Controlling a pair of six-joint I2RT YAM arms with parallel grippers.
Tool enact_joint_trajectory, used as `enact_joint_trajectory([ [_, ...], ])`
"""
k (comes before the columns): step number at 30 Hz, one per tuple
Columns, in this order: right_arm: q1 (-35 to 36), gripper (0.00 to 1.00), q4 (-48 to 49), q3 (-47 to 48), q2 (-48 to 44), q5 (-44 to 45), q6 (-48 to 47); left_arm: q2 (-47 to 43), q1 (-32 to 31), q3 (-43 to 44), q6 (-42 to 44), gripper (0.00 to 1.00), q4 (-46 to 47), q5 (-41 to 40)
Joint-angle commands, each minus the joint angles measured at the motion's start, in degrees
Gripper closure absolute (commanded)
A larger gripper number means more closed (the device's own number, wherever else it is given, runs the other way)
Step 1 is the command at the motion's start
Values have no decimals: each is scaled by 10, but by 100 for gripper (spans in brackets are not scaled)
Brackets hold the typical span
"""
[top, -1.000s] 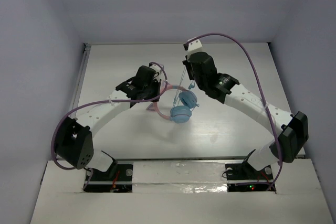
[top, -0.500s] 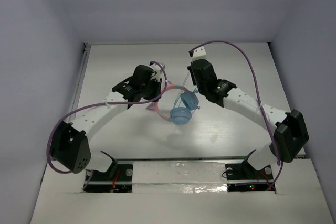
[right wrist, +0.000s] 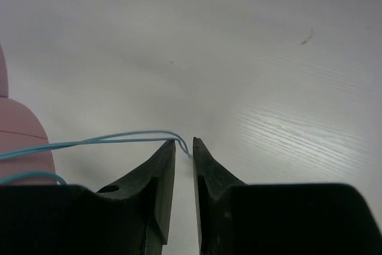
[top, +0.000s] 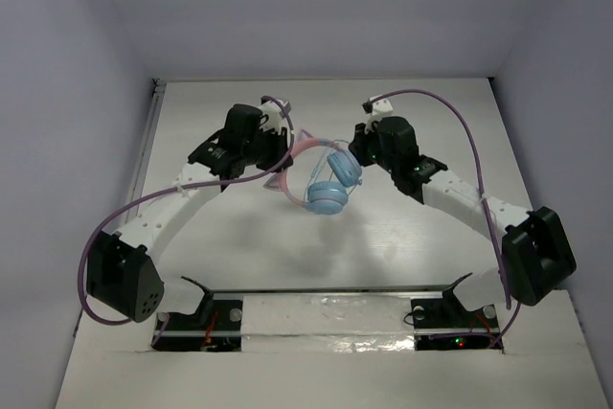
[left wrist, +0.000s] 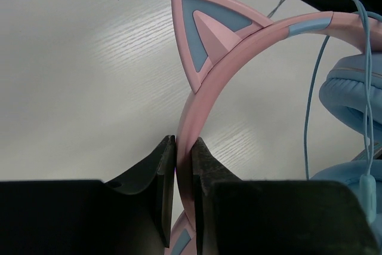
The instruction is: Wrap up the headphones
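The headphones [top: 329, 194] hang above the table between the two arms, light-blue ear cups [left wrist: 352, 97] below a pink headband [left wrist: 200, 91] with a cat ear [left wrist: 206, 31]. My left gripper [left wrist: 184, 141] is shut on the headband just below the cat ear; in the top view it [top: 283, 148] sits at the band's left side. The thin pale-blue cable [right wrist: 113, 140] runs from the left and bends into the narrow gap at the tips of my right gripper [right wrist: 184, 143]. Those jaws stand slightly open and the cable lies loose between them. In the top view the right gripper [top: 356, 147] is close beside the upper ear cup.
The white table [top: 402, 237] lies under both arms, with grey walls at the left, back and right. Purple hoses [top: 460, 126] arc over each arm. A loop of the pale-blue cable [left wrist: 310, 88] hangs over the headband near the ear cups.
The right jaws have parted a little from shut. The right gripper came down and closer to the ear cups. The left arm shifted up and a little back, carrying the headphones slightly away from the bases.
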Motion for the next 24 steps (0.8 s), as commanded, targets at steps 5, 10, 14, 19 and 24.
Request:
enact_joint_trajectory([
  [5, -47, 75, 142, -43, -12, -175, 43, -37, 16, 74, -12, 100, 23, 56],
  [10, -61, 74, 214, -76, -4, -233, 72, -35, 35, 110, -28, 100, 13, 83],
  [14, -67, 65, 265, -112, -17, -244, 76, -21, 41, 174, -34, 100, -20, 76],
  [19, -67, 45, 345, -169, -42, -302, 89, -1, 41, 221, -37, 100, -47, 62],
  [24, -67, 31, 376, -192, -41, -335, 82, -2, 41, 230, -39, 100, -59, 65],
])
